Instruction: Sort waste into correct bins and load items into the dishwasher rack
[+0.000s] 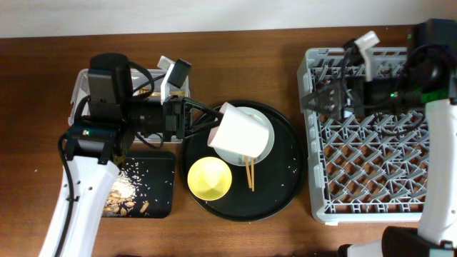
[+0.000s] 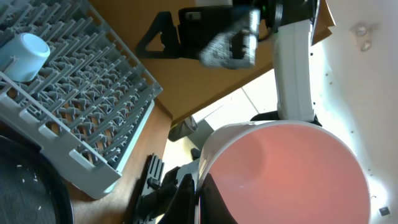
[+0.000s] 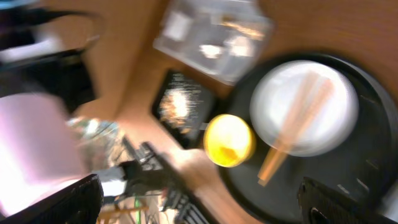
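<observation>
My left gripper is shut on the rim of the pink cup and holds it tilted above the pale plate. In the left wrist view the fingers pinch the cup's rim. The yellow bowl and the wooden chopsticks lie on the round black tray. My right gripper is open and empty over the left edge of the grey dishwasher rack. The light blue cup stands in the rack. The right wrist view is blurred and shows open fingers.
The clear tub sits at the back left, mostly under my left arm. The shallow black tray in front of it holds beige scraps and rice crumbs. The right arm lies across the rack's far side.
</observation>
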`<state>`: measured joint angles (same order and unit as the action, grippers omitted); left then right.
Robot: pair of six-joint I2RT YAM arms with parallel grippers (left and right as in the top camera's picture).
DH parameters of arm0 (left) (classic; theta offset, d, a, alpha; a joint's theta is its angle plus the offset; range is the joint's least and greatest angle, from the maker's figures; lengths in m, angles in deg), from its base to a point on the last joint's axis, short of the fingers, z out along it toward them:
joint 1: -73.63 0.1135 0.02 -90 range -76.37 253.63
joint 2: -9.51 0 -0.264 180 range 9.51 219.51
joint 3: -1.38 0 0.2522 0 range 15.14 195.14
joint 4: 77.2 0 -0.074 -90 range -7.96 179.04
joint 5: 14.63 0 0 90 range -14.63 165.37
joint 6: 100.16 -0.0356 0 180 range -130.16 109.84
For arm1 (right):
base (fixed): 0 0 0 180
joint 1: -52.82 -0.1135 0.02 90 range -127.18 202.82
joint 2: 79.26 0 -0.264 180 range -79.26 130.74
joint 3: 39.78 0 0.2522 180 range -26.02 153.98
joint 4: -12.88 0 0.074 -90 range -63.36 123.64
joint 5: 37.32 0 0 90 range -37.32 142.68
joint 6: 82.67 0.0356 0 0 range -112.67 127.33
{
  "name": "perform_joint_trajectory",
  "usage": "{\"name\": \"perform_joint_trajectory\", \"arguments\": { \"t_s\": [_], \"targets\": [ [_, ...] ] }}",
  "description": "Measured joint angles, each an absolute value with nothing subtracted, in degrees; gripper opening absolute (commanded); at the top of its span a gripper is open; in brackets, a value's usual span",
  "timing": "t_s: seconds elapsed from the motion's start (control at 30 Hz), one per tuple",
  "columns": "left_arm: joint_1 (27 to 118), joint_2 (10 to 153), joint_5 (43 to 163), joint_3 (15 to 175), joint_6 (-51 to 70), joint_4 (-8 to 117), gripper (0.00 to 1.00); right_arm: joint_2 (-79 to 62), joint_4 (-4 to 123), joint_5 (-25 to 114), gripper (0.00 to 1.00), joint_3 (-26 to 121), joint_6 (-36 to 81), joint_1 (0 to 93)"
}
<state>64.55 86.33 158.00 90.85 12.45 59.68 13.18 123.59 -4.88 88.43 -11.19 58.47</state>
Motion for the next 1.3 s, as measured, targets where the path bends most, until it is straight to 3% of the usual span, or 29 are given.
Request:
{"name": "perform_joint_trajectory", "arguments": {
  "t_s": [0.17, 0.47, 0.73, 0.97, 1.3],
  "targets": [
    [64.5, 86.3, 158.5, 90.8, 11.5, 59.7, 0.0, 6.9, 123.6, -8.2, 0.98, 88.3, -13.0, 52.6],
    [64.5, 86.3, 160.0, 90.8, 11.2, 59.9, 0.0, -12.2, 123.6, -2.9, 0.98, 88.4, -8.1, 51.8],
    [60.8, 86.3, 160.1, 90.8, 11.6, 65.6, 0.0, -12.9, 123.6, -4.3, 0.98, 83.8, -6.4, 51.8],
    [57.5, 86.3, 158.3, 90.7, 21.7, 82.9, 0.0, -12.0, 123.6, -14.1, 0.98, 73.0, -16.7, 51.6],
    [56.2, 86.3, 157.7, 90.7, 25.7, 84.1, 0.0, -11.9, 122.0, -21.1, 0.98, 66.8, -28.7, 51.6]
  ]
}}
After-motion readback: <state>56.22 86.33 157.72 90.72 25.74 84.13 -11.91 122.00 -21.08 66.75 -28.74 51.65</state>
